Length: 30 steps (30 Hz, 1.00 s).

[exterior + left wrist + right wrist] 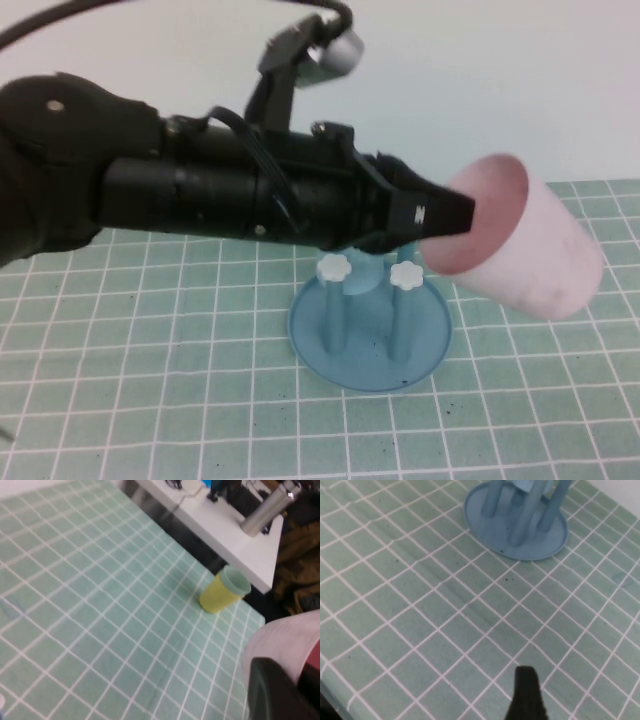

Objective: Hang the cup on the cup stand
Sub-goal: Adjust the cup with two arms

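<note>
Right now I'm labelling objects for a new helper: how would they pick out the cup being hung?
Start at the blue plastic cup stand on the green grid mat. Just above it, the left gripper holds a pale pink tapered plastic tumbler on its side by the rim. Unlike the yellow-green cup, it is airborne and pink.

Left arm reaches rightward, raised, its tool (pixel 445 215) clamped shut; right tool (pixel 526 695) shows one dark finger only.

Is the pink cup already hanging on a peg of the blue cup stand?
No. In the high view the pink cup is held in the air by the left end effector, above the cup stand.
</note>
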Each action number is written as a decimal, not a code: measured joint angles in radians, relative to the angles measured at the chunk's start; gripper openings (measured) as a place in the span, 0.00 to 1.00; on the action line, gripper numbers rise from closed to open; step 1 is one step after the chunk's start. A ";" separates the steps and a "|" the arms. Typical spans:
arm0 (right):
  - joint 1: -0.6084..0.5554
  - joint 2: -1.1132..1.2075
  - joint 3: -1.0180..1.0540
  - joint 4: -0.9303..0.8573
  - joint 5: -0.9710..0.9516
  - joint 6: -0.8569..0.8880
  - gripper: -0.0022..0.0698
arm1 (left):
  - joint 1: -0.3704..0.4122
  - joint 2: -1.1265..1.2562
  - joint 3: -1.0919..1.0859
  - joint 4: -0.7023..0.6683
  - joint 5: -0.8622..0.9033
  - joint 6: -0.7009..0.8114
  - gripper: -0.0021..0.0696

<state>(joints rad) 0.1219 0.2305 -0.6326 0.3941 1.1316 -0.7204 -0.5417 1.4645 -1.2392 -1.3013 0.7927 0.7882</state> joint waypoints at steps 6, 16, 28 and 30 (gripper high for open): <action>0.000 0.000 0.000 0.019 0.019 -0.056 0.70 | -0.011 0.061 0.000 0.005 0.060 0.044 0.05; 0.000 0.000 0.000 0.024 0.023 -0.079 0.87 | -0.085 0.126 0.000 -0.031 -0.014 0.074 0.05; 0.000 0.002 -0.001 0.235 -0.182 -0.160 0.89 | -0.109 0.133 0.000 -0.221 0.024 0.184 0.05; 0.000 0.008 -0.002 0.267 -0.203 -0.209 0.89 | -0.109 0.133 0.000 -0.238 0.031 0.199 0.05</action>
<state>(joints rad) 0.1219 0.2388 -0.6350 0.6612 0.9284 -0.9299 -0.6505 1.5975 -1.2392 -1.5393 0.8238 0.9871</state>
